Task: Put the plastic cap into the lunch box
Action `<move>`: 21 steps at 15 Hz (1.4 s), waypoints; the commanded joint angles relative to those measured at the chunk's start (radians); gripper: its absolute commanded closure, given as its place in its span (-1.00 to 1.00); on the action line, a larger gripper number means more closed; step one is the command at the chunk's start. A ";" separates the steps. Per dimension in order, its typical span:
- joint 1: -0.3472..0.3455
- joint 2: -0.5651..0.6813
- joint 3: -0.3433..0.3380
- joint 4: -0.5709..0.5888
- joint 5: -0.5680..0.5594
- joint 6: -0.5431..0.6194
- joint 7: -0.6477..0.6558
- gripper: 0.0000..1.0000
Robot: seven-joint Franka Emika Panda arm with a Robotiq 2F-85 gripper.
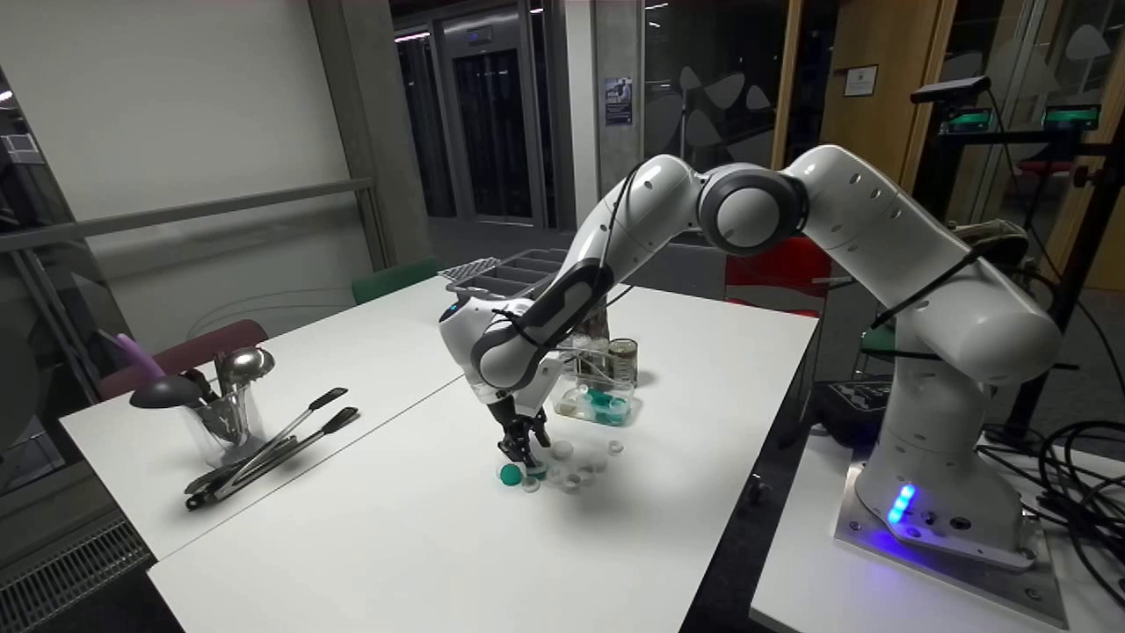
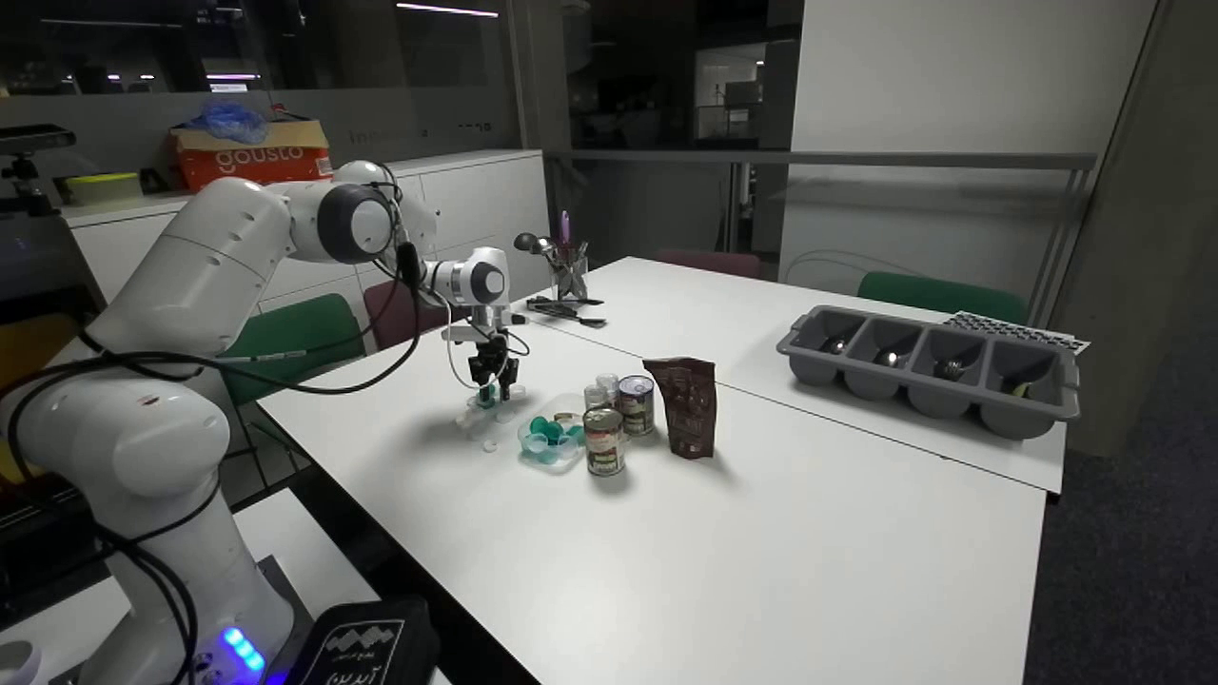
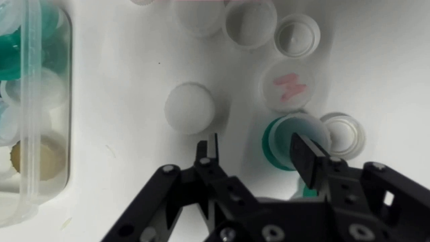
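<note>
1. One lunch box [image 3: 31,112], clear-walled, on the table [image 3: 124,158]; nine o'clock from the gripper [image 3: 252,145] (wrist view, twelve toward the top). Contents include teal lids [image 3: 10,64] and a tan lid [image 3: 48,158]. In an exterior view, a can [image 2: 605,441] stands just beside it at three o'clock, with an upright pouch [image 2: 693,409] farther off in that direction.
2. White cap [image 3: 189,109], ten o'clock, lying between lunch box and gripper, apart from its neighbours.
3. Frosted cap [image 3: 199,16], eleven o'clock, and cup-shaped cap [image 3: 250,25], twelve o'clock, side by side; whether they touch cannot be told.
4. Gripper, spread wide: its two fingers well apart. The nine-o'clock finger [image 3: 202,149] overlies the table; the three-o'clock finger [image 3: 304,158] overlaps the pale cap of item 6, contact uncertain. In both exterior views it points down among loose caps [image 1: 572,481].
5. Marked cap [image 3: 287,89], one o'clock, its face bearing pink strokes.
6. Teal cap [image 3: 268,149], three o'clock, mostly covered by a pale cap [image 3: 282,136].
7. Small cap [image 3: 295,37], one o'clock, hollow side up, farther out than the marked cap.
8. Ringed cap [image 3: 344,136], three o'clock, just outside the pale cap, whose edge overlaps it in this view.
</note>
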 commanded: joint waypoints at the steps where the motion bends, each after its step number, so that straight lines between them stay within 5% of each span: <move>1: -0.002 -0.021 0.003 -0.029 -0.002 0.027 -0.011 -0.87; 3: -0.002 -0.020 0.003 -0.028 -0.002 0.027 -0.011 -1.00; 9: -0.002 -0.013 0.005 -0.020 0.000 0.021 -0.015 -1.00; 10: -0.003 -0.012 0.006 -0.019 0.001 0.021 -0.017 -0.90; 11: -0.003 -0.011 0.006 -0.018 0.001 0.020 -0.018 -0.47; 14: -0.003 -0.013 0.006 -0.020 0.000 0.022 -0.018 -0.27; 21: -0.003 -0.017 0.009 -0.021 0.001 0.020 -0.020 0.80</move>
